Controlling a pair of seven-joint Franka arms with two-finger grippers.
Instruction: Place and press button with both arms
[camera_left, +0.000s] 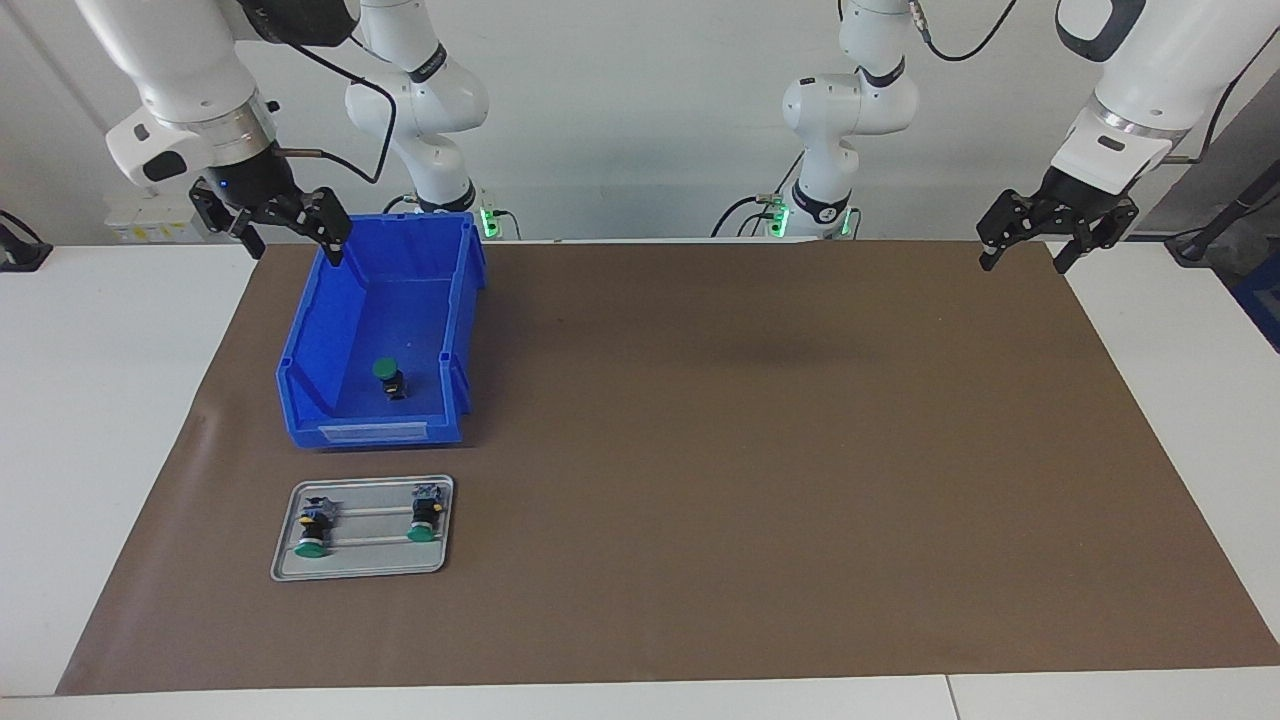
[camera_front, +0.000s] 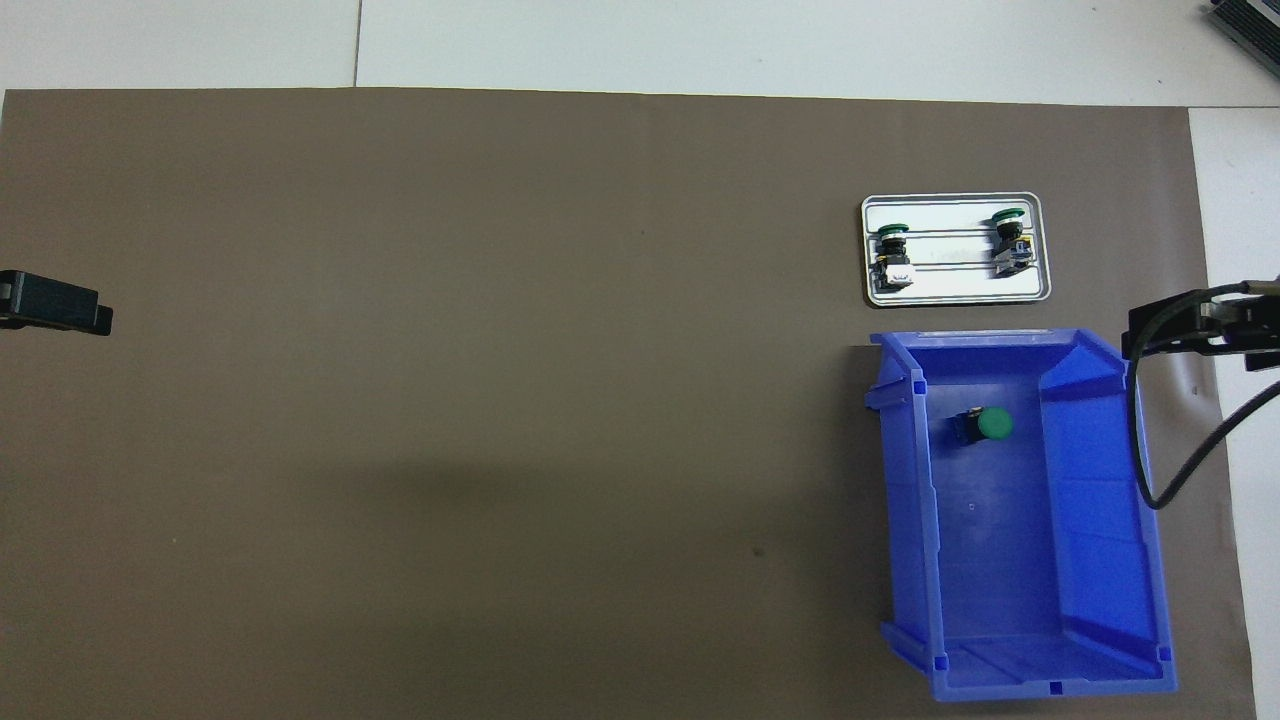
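Note:
One button (camera_left: 388, 375) (camera_front: 985, 425) with a green cap lies alone in the blue bin (camera_left: 372, 432) (camera_front: 1100, 560), toward the bin's end farther from the robots. Two more buttons (camera_left: 313, 530) (camera_left: 425, 515) lie on a small metal tray (camera_left: 360, 565) (camera_front: 955, 290), just farther from the robots than the bin. My right gripper (camera_left: 295, 245) (camera_front: 1180, 325) hangs open and empty over the bin's end farther from the robots. My left gripper (camera_left: 1025, 262) (camera_front: 55, 303) hangs open and empty above the mat's edge at the left arm's end.
A brown mat (camera_left: 750, 450) covers most of the white table. The bin and tray sit toward the right arm's end. A black cable (camera_front: 1180, 470) from the right wrist hangs beside the bin's outer wall.

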